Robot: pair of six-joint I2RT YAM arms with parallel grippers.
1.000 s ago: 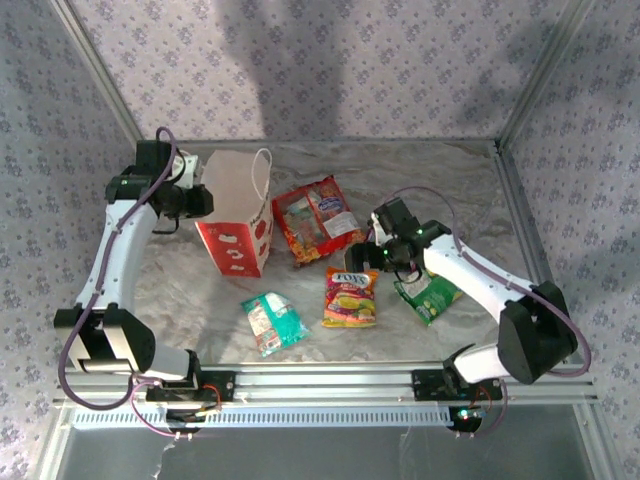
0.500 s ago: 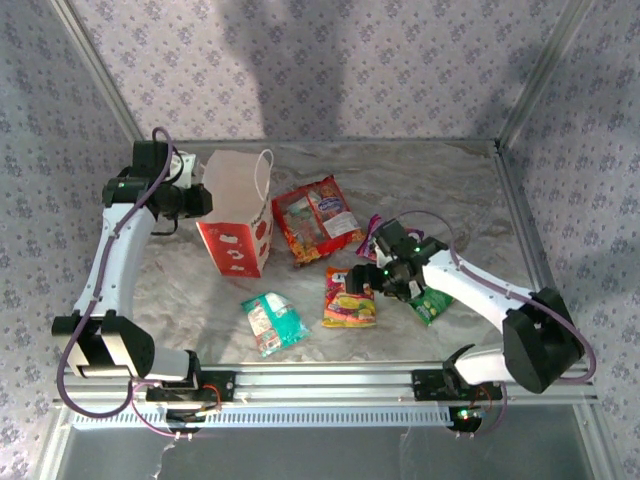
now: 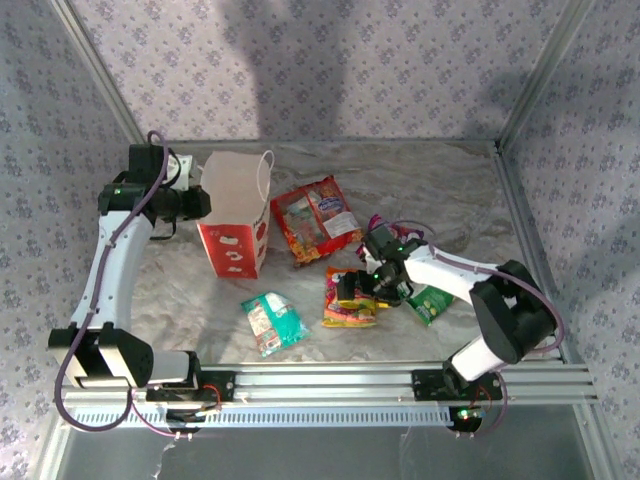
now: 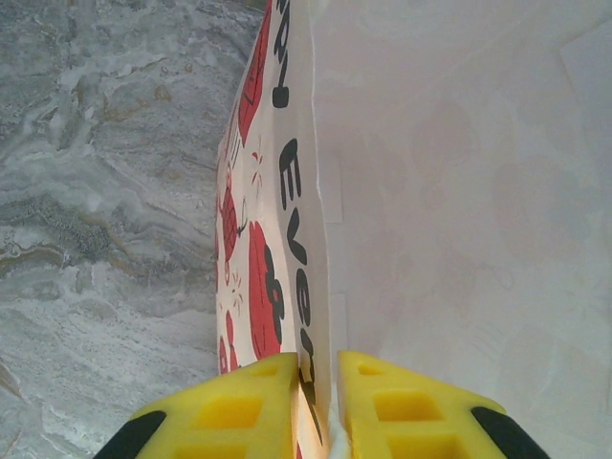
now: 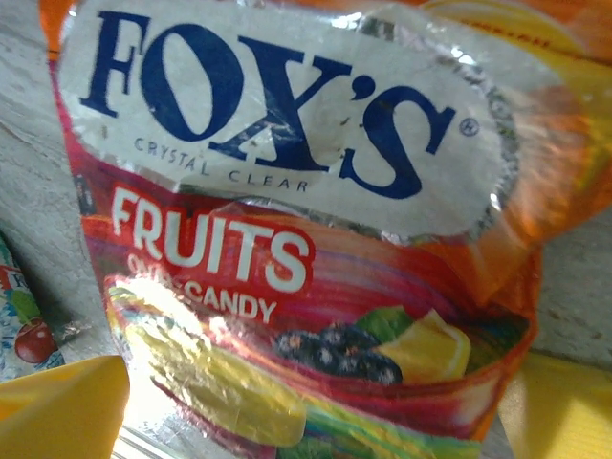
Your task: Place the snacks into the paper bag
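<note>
Straddling orange-yellow packet (image 5: 296, 220): right pincer (image 3: 358, 288).

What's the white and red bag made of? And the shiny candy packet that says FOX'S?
The bag looks like thin matte paper: its wall is dull, faintly creased, and folds to a sharp edge. The candy packet looks like glossy plastic film, perhaps foil-lined: it throws bright glare, crinkles, and shimmers silvery around the printed name.

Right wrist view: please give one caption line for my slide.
Open right gripper straddles the glossy orange-yellow Fox's candy packet on the marbled table.
</note>
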